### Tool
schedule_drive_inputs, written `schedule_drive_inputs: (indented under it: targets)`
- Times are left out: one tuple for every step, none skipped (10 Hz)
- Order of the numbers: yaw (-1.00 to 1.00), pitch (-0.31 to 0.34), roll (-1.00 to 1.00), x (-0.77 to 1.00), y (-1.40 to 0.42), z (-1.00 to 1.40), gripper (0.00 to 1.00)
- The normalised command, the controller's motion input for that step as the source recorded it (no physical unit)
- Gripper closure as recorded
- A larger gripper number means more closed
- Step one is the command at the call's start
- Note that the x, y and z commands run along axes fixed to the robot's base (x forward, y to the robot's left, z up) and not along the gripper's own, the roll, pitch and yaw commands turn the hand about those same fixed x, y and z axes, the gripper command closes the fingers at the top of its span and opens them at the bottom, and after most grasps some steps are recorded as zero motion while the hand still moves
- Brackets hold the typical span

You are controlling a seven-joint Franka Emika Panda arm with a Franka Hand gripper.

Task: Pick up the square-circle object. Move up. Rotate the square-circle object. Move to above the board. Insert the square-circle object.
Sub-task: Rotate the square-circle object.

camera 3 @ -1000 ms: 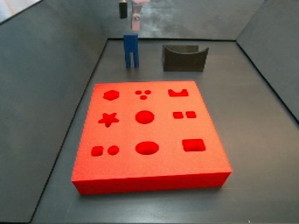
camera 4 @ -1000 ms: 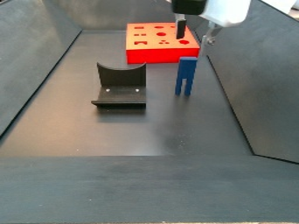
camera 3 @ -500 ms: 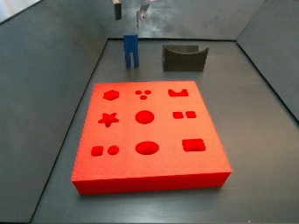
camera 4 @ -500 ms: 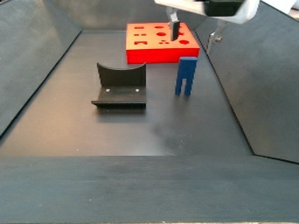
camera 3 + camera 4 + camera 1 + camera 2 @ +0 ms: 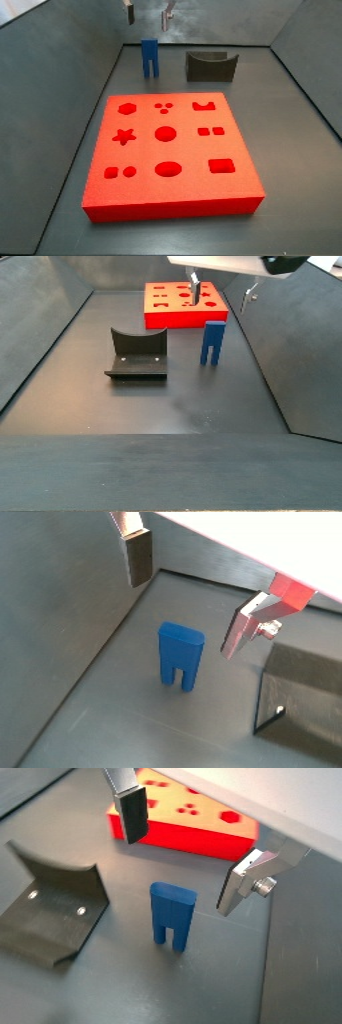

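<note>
So far nothing of the task looks done: the blue peg [image 5: 150, 57] stands upright on the dark floor near the far left corner, prongs down, and nothing holds it. In both wrist views the gripper [image 5: 187, 587] hangs above the peg with its two silver fingers [image 5: 131, 812] spread wide, one on each side and well clear of the plastic, with nothing between them. The red board [image 5: 167, 152] lies flat in the middle of the floor, toward the near edge, all its cut-outs empty in a side view. A dark grey U-shaped block [image 5: 210, 66] sits just beside the peg, along the far edge. By my reading, the pick-up is the step in hand: the arm needs to descend and close on the peg. Lifting, turning, carrying over the board and inserting all remain.
</note>
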Motion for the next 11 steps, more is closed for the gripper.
schedule_drive_inputs:
  targets:
    - [1.00, 0.023, -0.01, 0.04, -0.01, -0.03, 0.00]
    - [1.00, 0.028, -0.01, 0.04, -0.01, -0.03, 0.00]
    - [1.00, 0.035, -0.01, 0.04, -0.01, -0.03, 0.00]
    - [0.79, 0.036, -0.01, 0.04, -0.01, -0.03, 0.00]
    - [0.48, 0.035, -0.01, 0.04, -0.01, -0.03, 0.00]
    - [0.31, 0.035, -0.01, 0.04, -0.01, -0.03, 0.00]
    - [0.21, 0.035, -0.01, 0.04, -0.01, -0.03, 0.00]
    - [0.12, 0.035, -0.01, 0.00, 0.00, -1.00, 0.00]
    - [0.09, 0.024, -0.01, 0.01, 0.00, -1.00, 0.00]
    - [0.06, -0.012, -0.01, 0.03, 0.00, -1.00, 0.00]
    - [0.06, -0.022, -0.01, 0.03, 0.00, -0.99, 0.00]
